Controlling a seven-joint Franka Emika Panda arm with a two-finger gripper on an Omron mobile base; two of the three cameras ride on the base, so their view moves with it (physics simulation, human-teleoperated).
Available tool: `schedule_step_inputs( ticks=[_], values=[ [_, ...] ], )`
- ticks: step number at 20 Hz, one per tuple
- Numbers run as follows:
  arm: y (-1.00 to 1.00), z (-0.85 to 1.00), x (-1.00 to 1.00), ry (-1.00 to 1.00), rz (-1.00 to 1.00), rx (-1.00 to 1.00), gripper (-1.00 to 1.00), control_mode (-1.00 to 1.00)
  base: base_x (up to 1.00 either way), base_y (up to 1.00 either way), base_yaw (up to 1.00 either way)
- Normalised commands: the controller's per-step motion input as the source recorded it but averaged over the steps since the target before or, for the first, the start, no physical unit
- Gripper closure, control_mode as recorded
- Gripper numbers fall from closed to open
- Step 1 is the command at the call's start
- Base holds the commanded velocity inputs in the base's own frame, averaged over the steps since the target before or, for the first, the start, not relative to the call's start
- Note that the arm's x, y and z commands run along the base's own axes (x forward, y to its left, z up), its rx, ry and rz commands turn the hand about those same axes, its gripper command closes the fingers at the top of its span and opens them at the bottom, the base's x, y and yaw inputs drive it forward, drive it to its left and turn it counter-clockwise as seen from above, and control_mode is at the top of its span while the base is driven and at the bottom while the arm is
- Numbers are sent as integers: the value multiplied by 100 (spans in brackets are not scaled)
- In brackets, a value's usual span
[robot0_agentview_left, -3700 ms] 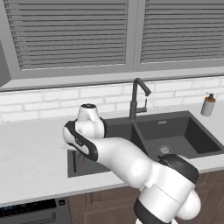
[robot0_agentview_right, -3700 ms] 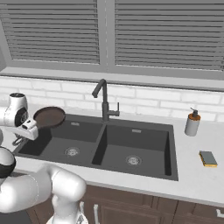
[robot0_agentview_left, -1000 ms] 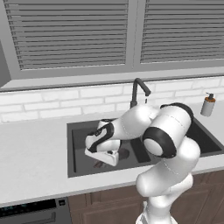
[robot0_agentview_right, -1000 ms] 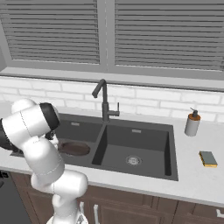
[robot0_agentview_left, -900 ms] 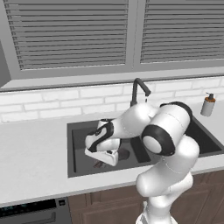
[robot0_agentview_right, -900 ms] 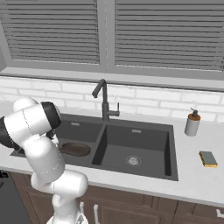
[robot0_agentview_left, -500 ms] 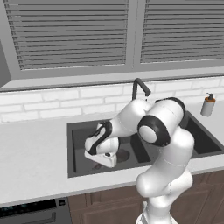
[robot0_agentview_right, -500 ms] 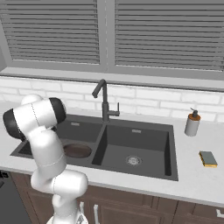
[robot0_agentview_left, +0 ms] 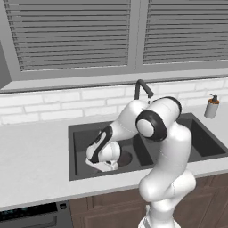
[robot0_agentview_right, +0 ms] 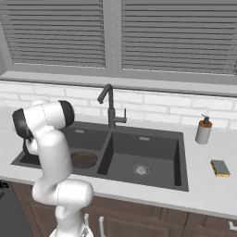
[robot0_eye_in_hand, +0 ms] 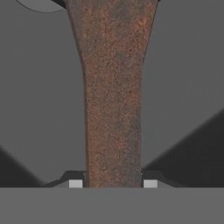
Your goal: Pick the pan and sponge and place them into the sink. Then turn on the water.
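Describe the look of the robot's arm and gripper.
The arm is glossy white with rounded, bulky segments and dark bands at its joints, and shows no cables or markings. The gripper ends in two small dark fingertips with pale square pads.

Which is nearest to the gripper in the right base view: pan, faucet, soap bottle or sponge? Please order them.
1. Pan, left basin, by the gripper.
2. Faucet, behind the sink.
3. Soap bottle, right counter.
4. Sponge, far right.

A soap-pump bottle (robot0_agentview_right: 203, 131) stands on the white counter (robot0_agentview_right: 217, 194) below grey window blinds (robot0_agentview_right: 176, 34)
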Motion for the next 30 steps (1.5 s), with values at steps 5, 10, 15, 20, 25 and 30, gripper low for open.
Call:
schedule_step_inputs(
  ticks=[5, 10, 15, 20, 25, 30],
  values=[
    [0, -21, 14, 0, -3, 0, 100, -100, 0, 0, 0],
    [0, -16, 17, 0, 0, 0, 100, -100, 0, 0, 0],
    [0, -10, 13, 0, 0, 0, -100, -100, 0, 0, 0],
    [0, 0, 6, 0, 0, 0, -100, -100, 0, 0, 0],
    [0, 5, 1, 0, 0, 1, -100, -100, 0, 0, 0],
    [0, 81, -2, -4, 0, 0, -100, -100, 0, 0, 0]
  ],
)
